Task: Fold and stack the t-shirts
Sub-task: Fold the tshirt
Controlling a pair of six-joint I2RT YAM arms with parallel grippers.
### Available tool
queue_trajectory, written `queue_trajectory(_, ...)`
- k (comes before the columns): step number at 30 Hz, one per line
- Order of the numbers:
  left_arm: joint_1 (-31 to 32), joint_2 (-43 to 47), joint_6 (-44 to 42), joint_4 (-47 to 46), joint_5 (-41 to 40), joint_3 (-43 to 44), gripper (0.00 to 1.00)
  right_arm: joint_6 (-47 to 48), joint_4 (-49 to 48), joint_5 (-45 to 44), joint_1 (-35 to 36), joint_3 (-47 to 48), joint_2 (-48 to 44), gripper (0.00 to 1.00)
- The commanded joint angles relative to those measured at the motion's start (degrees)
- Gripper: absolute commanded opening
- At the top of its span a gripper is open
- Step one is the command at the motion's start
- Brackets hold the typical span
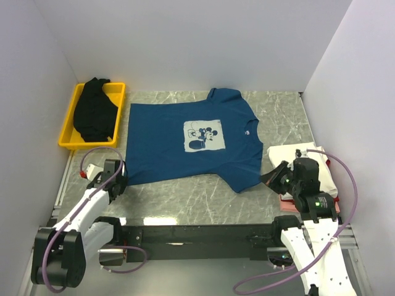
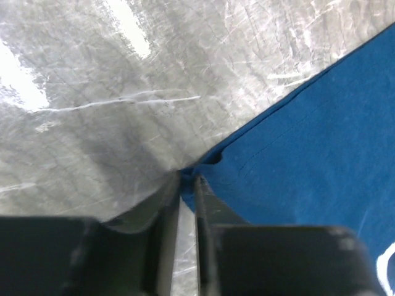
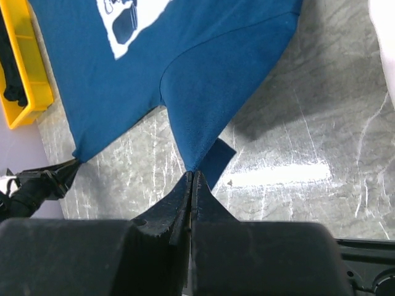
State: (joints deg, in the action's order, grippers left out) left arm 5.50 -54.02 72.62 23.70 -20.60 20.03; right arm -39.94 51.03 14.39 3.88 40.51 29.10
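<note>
The left arm reaches low from its base at the near edge, forward and slightly inward. The left claw is down on the surface at the near-left hem corner of the dark blue t-shirt. Its jaws stand a narrow slit apart with that corner between their tips; whether they actually pinch the cloth I cannot tell. The right arm rises from the near right and bends inward. The right claw is clenched on the tip of the t-shirt's near-right sleeve, and the cloth tapers to a point at its fingertips.

The surface is grey, marbled and scuffed, enclosed by plain white walls on three sides. The dark blue t-shirt lies spread flat across its middle, print up, collar to the right. A white folded t-shirt sits at the right edge, partly behind the right arm, with a pink edge showing under it.

At the far left a yellow bin holds a crumpled black t-shirt, which hangs partly over the bin's back rim.
</note>
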Motion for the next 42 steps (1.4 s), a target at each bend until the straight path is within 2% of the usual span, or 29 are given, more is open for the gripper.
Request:
queue_trajectory(1, 0.2, -1.6, -1.5, -1.6, -0.6, 1.1, 0.15, 1.4, 0.1, -0.3, 0.3, 1.0, -0.6, 0.0)
queue_trajectory(2, 0.3, -1.7, -1.6, -1.6, -0.7, 1.1, 0.13, 1.4, 0.2, -0.2, 0.3, 0.6, -0.7, 0.0)
queue_trajectory(4, 0.3, -1.2, -1.6, -0.1, -0.8, 1.5, 0.01, 1.3, 0.5, -0.2, 0.3, -0.2, -1.2, 0.0)
queue_trajectory(16, 0.3, 11.5, -1.3, 16.5, -4.9, 8.4, 0.0, 4.1, 9.9, -1.7, 0.3, 3.2, -5.0, 0.0)
queue_trajectory(20, 0.3, 12.8, -1.7, 16.4, -3.2, 9.6, 0.0, 5.0, 12.5, -2.1, 0.3, 5.1, -6.3, 0.0)
queue_trajectory(23, 0.4, 10.4, -4.5, 12.5, -3.0, 11.5, 0.0, 4.9, 9.7, -1.4, 0.3, 4.9, -4.8, 0.0)
queue_trajectory(27, 0.3, 0.4, -9.5, 7.1, -0.8, 16.9, 0.0, 5.1, 0.7, 2.0, 0.3, 3.8, 4.0, 0.0)
queue_trajectory(29, 0.4, -7.9, -10.3, 6.1, -1.0, 21.5, 0.0, 4.4, -5.3, 2.0, 0.3, 4.7, 8.4, 0.0)
queue_trajectory(33, 0.6, -22.2, -12.5, 5.5, -1.4, 29.3, 0.0, 3.9, -15.7, 1.7, 0.5, 8.2, 23.3, 0.0)
queue_trajectory(35, 0.6, -25.5, -13.1, 4.9, -0.9, 32.6, 0.0, 4.4, -17.4, 0.4, 0.5, 11.9, 31.7, 0.0)
queue_trajectory(42, 0.7, -36.5, -13.1, 4.7, -0.3, 39.4, 0.0, 5.8, -20.7, -1.6, 0.5, 24.8, 52.5, 0.0)
